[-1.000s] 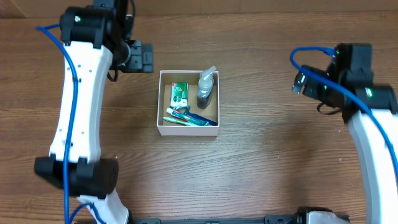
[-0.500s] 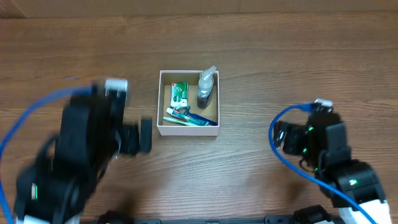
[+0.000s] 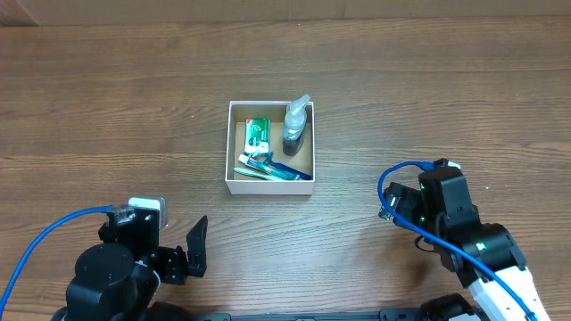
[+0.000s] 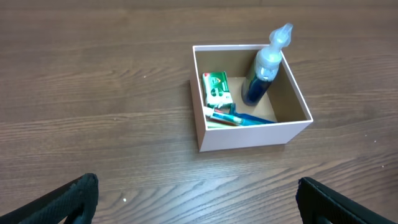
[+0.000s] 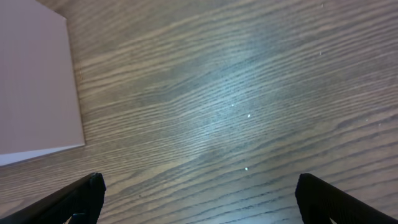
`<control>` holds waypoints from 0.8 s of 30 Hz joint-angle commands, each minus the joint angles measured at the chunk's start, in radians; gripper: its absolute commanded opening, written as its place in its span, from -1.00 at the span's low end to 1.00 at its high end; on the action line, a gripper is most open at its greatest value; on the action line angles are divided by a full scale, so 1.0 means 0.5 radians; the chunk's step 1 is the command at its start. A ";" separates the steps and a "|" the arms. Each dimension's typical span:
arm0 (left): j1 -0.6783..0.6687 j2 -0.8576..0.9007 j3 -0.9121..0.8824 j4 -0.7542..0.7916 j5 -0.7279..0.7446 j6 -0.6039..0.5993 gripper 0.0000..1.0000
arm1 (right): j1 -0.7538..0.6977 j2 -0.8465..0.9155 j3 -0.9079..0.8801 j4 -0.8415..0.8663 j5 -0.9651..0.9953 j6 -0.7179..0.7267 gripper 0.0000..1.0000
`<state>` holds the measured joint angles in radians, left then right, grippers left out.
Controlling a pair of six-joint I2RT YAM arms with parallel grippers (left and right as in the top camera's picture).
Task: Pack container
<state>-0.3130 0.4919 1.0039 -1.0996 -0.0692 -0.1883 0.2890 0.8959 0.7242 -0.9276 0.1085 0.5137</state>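
Note:
The container (image 3: 268, 186), a white square box with a brown inside, sits mid-table. In it are a grey spray bottle (image 3: 295, 127), a small green packet (image 3: 257, 134) and a blue toothbrush and tube (image 3: 269, 169). The left wrist view shows the container (image 4: 249, 137) ahead, with the spray bottle (image 4: 264, 68) and green packet (image 4: 217, 89) inside. My left gripper (image 4: 198, 199) is open and empty, high at the near left (image 3: 189, 254). My right gripper (image 5: 199, 193) is open and empty, at the near right (image 3: 393, 205). The container's white wall (image 5: 34, 87) shows at upper left in the right wrist view.
The wooden table (image 3: 428, 98) carries nothing else that shows. Blue cables loop beside each arm, at the near left (image 3: 53, 234) and the near right (image 3: 393, 174).
Both arms have drawn back from the far sides of the table to the near edge. The container and its contents have not moved.

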 commanded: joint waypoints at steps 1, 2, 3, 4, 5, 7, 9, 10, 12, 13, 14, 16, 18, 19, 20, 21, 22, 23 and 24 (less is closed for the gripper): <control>-0.003 -0.006 -0.018 -0.016 -0.038 -0.036 1.00 | 0.009 0.081 -0.008 0.012 -0.010 0.036 1.00; -0.003 -0.006 -0.018 -0.019 -0.038 -0.035 1.00 | 0.009 0.112 -0.008 0.012 -0.011 0.036 1.00; -0.003 -0.006 -0.018 -0.024 -0.038 -0.036 1.00 | 0.009 0.138 -0.008 0.012 -0.011 0.036 1.00; -0.003 -0.006 -0.018 -0.034 -0.038 -0.036 1.00 | 0.009 0.163 -0.008 0.012 -0.010 0.036 1.00; -0.003 -0.006 -0.018 -0.042 -0.038 -0.036 1.00 | 0.009 0.183 -0.008 0.012 -0.010 0.036 1.00; -0.003 -0.006 -0.018 -0.069 -0.038 -0.036 1.00 | 0.009 0.234 -0.008 0.012 -0.011 0.036 1.00; -0.003 -0.006 -0.018 -0.104 -0.038 -0.035 1.00 | 0.009 0.282 -0.008 0.012 -0.010 0.036 1.00; -0.003 -0.006 -0.018 -0.121 -0.038 -0.036 1.00 | 0.009 0.305 -0.008 0.012 -0.010 0.036 1.00; -0.003 -0.006 -0.018 -0.151 -0.038 -0.036 1.00 | 0.009 0.344 -0.008 0.012 -0.010 0.036 1.00; -0.003 -0.006 -0.018 -0.159 -0.038 -0.036 1.00 | 0.009 0.355 -0.008 0.012 -0.010 0.036 1.00; -0.003 -0.006 -0.018 -0.166 -0.038 -0.035 1.00 | 0.009 0.357 -0.008 0.007 -0.009 0.034 1.00; -0.003 -0.006 -0.018 -0.165 -0.038 -0.035 1.00 | -0.008 0.309 -0.008 -0.031 -0.011 0.021 1.00; -0.003 -0.006 -0.018 -0.165 -0.038 -0.035 1.00 | -0.010 0.214 -0.008 -0.056 -0.010 0.021 1.00; -0.003 -0.006 -0.018 -0.165 -0.038 -0.036 1.00 | -0.011 0.172 -0.008 -0.055 -0.008 0.021 1.00; -0.003 -0.006 -0.018 -0.165 -0.038 -0.035 1.00 | -0.017 0.109 -0.008 -0.055 0.015 0.021 1.00; -0.003 -0.006 -0.018 -0.165 -0.038 -0.036 1.00 | -0.027 0.031 -0.008 -0.043 0.066 0.021 1.00; -0.003 -0.006 -0.018 -0.165 -0.038 -0.036 1.00 | -0.037 -0.047 -0.009 -0.005 0.111 0.021 1.00; -0.003 -0.006 -0.018 -0.165 -0.038 -0.036 1.00 | -0.047 -0.139 -0.015 0.063 0.155 0.021 1.00; -0.003 -0.006 -0.018 -0.165 -0.038 -0.035 1.00 | -0.052 -0.216 -0.034 0.140 0.195 0.021 1.00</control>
<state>-0.3130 0.4919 1.0027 -1.1824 -0.0799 -0.1883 0.2802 0.9237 0.7204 -0.9375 0.1215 0.5232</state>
